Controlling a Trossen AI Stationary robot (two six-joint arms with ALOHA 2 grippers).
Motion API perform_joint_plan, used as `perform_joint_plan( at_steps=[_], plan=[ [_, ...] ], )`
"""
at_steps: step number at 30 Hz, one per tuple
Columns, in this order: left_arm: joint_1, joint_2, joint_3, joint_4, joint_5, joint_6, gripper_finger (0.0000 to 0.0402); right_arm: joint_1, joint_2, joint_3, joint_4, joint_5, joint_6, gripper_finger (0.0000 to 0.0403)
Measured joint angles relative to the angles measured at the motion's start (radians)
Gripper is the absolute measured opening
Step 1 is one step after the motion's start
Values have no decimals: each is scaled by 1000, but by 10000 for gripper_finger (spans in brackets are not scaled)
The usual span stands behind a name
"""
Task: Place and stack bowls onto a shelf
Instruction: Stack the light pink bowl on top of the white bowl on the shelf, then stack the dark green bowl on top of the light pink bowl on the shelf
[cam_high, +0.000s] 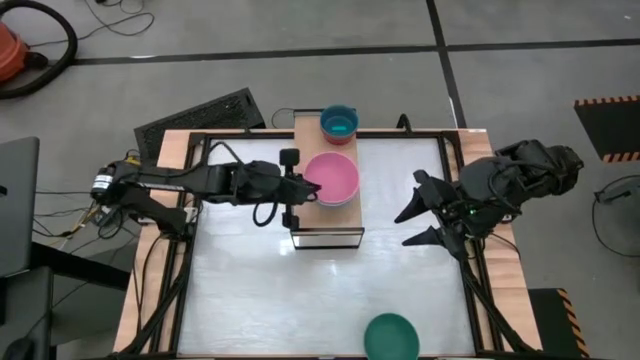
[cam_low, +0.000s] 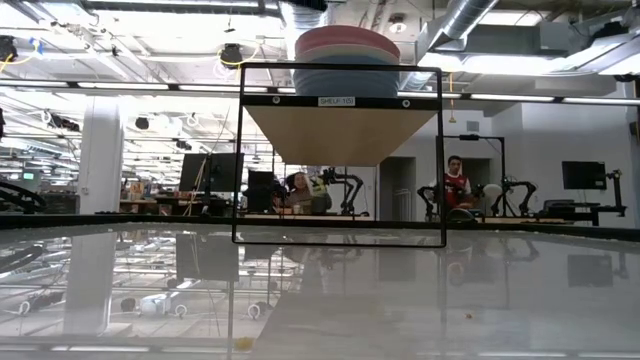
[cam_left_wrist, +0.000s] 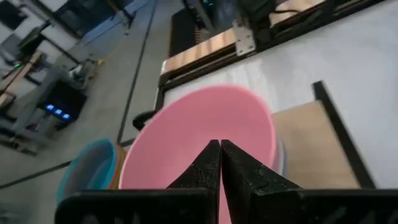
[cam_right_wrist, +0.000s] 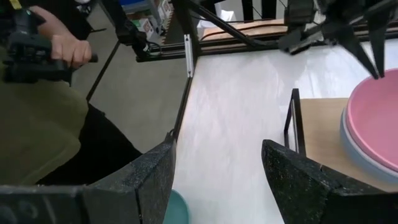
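- High view: the shelf (cam_high: 322, 205) stands mid-tabletop (cam_high: 300, 290), running toward the far edge. On it the pink bowl (cam_high: 332, 178) sits nested in the grey-blue bowl (cam_high: 347, 199), whose rim peeks out beneath. The cyan bowl (cam_high: 339, 124) sits at the shelf's far end, apart from the stack. The dark green bowl (cam_high: 391, 337) rests on the tabletop at the near edge, well away. The left claw (cam_high: 293, 190) is just beside the pink bowl's left rim; the right claw (cam_high: 424, 212) hovers right of the shelf, fingers spread wide.
- Low view: the shelf (cam_low: 340, 130) is seen end-on, raised on its dark frame, with the pink bowl (cam_low: 347, 44) on the grey-blue bowl (cam_low: 347, 80) on top. People sit in the room behind.
- Left wrist view: the left claw (cam_left_wrist: 220, 163) has its fingers pressed together, holding nothing, directly over the pink bowl (cam_left_wrist: 186, 134); the cyan bowl (cam_left_wrist: 87, 171) lies beyond.
- Right wrist view: the right claw (cam_right_wrist: 217, 171) is open and empty above the tabletop (cam_right_wrist: 236, 124). The pink bowl (cam_right_wrist: 373, 124) and shelf (cam_right_wrist: 320, 134) show ahead, the dark green bowl (cam_right_wrist: 175, 208) near one finger, and a person's hand (cam_right_wrist: 68, 50) beside the table frame.
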Motion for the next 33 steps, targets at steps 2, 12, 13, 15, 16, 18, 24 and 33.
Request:
perform_joint_plan(
  at_steps=[2,12,13,15,16,18,24,33],
  plan=[
    [-1,-12,-58,55,-26,-14,0,0,0,0,0,1,0,265],
    [23,-12,-127,64,-27,-102,0,0,0,0,0,1,0,265],
    [26,-12,-127,62,-24,-108,0,0,0,0,0,1,0,265],
    [29,-12,-127,67,-22,-110,0,0,0,0,0,1,0,265],
    [29,-12,-125,66,-26,-109,0,0,0,0,0,1,0,265],
    [23,-14,-105,61,-41,-109,0,0,0,0,0,0,21,265],
    [-32,-71,8,68,-43,-108,1,54,-2,-24,-56,1,272,265],
    [-109,-180,82,67,-37,-108,41,249,-1,-345,-16,76,784,265]
  ],
)
